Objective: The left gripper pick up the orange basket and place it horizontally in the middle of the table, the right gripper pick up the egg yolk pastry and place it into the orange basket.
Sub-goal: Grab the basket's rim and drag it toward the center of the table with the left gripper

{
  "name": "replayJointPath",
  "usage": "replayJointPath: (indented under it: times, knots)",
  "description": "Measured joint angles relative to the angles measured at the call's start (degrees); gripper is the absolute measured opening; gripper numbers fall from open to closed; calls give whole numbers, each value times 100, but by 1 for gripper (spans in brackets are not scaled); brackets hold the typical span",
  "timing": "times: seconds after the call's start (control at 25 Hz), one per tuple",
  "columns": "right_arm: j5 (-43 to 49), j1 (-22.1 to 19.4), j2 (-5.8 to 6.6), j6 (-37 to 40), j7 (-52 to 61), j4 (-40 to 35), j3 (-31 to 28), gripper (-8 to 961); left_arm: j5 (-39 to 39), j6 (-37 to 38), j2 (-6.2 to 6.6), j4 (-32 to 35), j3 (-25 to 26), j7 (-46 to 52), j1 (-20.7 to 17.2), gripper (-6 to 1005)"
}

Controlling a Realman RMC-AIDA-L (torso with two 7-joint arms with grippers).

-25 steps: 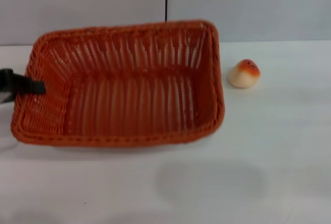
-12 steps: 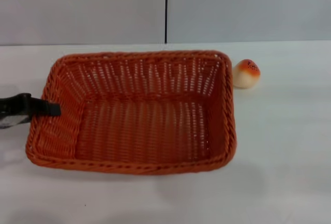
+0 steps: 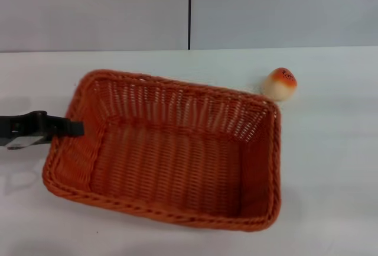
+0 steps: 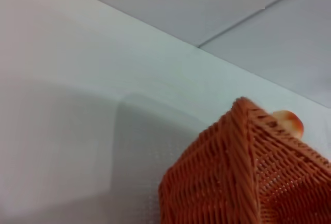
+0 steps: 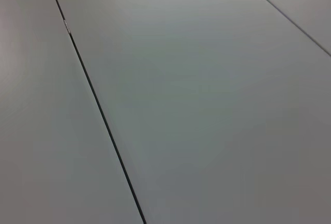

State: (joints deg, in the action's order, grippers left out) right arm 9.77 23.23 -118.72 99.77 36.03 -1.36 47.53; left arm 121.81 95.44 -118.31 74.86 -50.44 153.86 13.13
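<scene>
The orange basket (image 3: pixel 171 161) lies flat on the white table (image 3: pixel 331 167) near its middle, long side across and slightly skewed, with nothing inside. My left gripper (image 3: pixel 74 128) reaches in from the left and is opening at the basket's left rim. The egg yolk pastry (image 3: pixel 280 83) sits on the table just beyond the basket's far right corner, almost touching it. In the left wrist view a corner of the basket (image 4: pixel 243 172) fills the near side, with the pastry (image 4: pixel 289 123) peeking over it. The right gripper is out of view.
A grey wall with a dark vertical seam (image 3: pixel 189 10) stands behind the table. The right wrist view shows only grey panels with a dark seam (image 5: pixel 98 115). Bare tabletop lies to the right of the basket and in front of it.
The basket has come down from a tilted, raised pose, shifted right and nearer to me, and turned slightly. The left gripper moved right with it. The pastry has not moved.
</scene>
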Motion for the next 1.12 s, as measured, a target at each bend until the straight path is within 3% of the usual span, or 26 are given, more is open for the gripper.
replayJointPath:
  times: [0.08, 0.48, 0.8, 0.88, 0.96, 1.12]
  knots:
    - [4, 20, 4, -16, 0, -2, 2, 586, -24, 22, 4, 0, -36, -10, 0, 255]
    - [25, 42, 17, -20, 0, -35, 1, 586, 99, 36, 78, 33, 45, -228, -10, 541]
    - [29, 39, 17, -79, 0, -92, 1, 587, 325, 32, 249, 53, 660, -532, 79, 613]
    - [45, 32, 20, -238, 1, -178, 4, 586, 289, -52, 223, 64, 898, -735, 141, 614]
    - [158, 1, 23, -533, 101, -377, 20, 586, 125, -303, 36, 107, 1281, -1305, 294, 614]
    - [951, -199, 105, -1343, 1049, -1083, 35, 586, -276, -887, -29, 107, 1073, -1856, 327, 614]
